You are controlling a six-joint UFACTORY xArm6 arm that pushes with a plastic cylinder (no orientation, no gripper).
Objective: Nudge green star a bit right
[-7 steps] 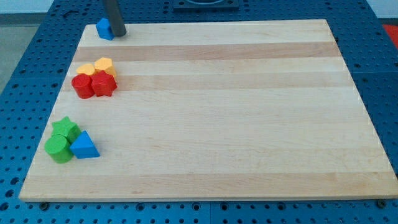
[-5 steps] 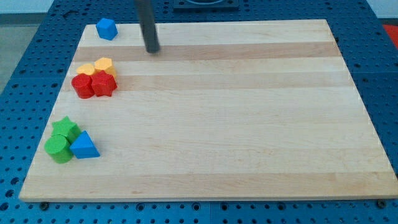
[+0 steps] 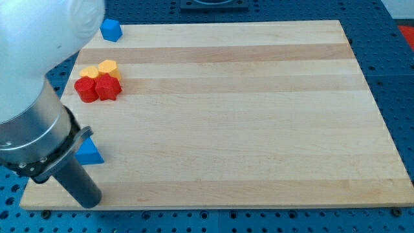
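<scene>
The green star does not show; my arm's big white and grey body (image 3: 32,97) covers the view's left, where it stood. My dark rod slants down to the right, and my tip (image 3: 91,202) is at the board's bottom left edge, just below the blue triangle (image 3: 90,153). The triangle is partly hidden by the arm. The round green block beside the star is hidden too. I cannot tell whether the tip touches any block.
A blue cube (image 3: 110,30) sits at the top left corner of the wooden board (image 3: 259,129). Two yellow blocks (image 3: 103,68) and two red blocks (image 3: 97,88) cluster at the left, below it.
The arm has swung from the board's top left down to its bottom left, and now fills the view's left and hides the green blocks. No visible block has moved.
</scene>
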